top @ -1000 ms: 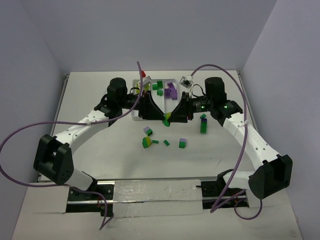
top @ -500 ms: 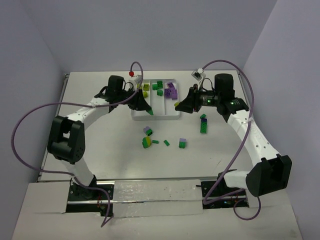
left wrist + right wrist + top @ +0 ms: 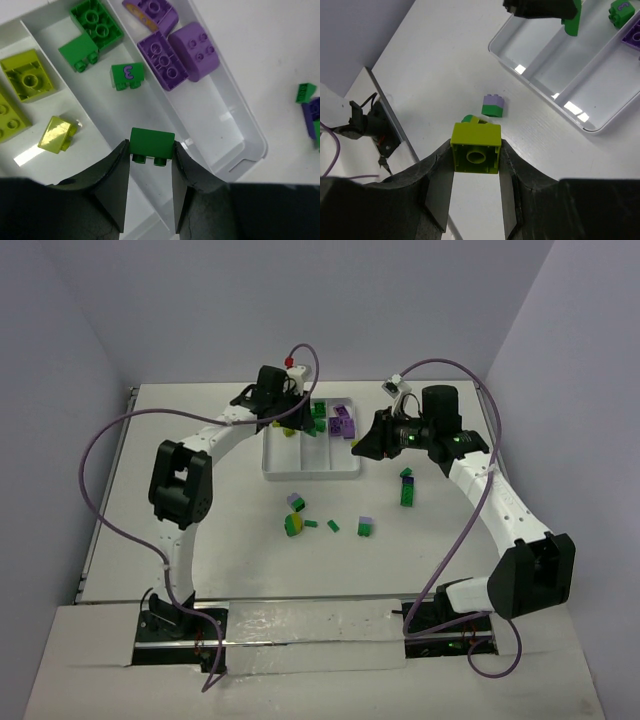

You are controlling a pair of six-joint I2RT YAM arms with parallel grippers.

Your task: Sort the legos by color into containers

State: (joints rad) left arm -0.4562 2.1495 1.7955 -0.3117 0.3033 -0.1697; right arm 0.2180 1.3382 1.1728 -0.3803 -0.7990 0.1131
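Left wrist view showed the left gripper point(image 3: 150, 162) clamped on a green brick point(image 3: 152, 143) over the middle compartment point(image 3: 130, 112) of the white tray point(image 3: 245, 140). Green legos point(image 3: 90, 32) lay at its 12 o'clock, purple legos point(image 3: 165, 55) at 1 o'clock and yellow-green legos point(image 3: 27, 77) at 10 o'clock. The right gripper point(image 3: 476, 172) pinched a yellow-green brick point(image 3: 476, 150) above the table point(image 3: 435, 65), with the tray at its 2 o'clock. From the top external camera, loose legos point(image 3: 294, 524) sat at the tray's 6 o'clock.

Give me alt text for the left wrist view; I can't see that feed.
The left gripper pinches a green brick above the white tray's middle compartment, where three green bricks lie. Yellow-green bricks lie in the compartment on the picture's left, three purple bricks on its right.
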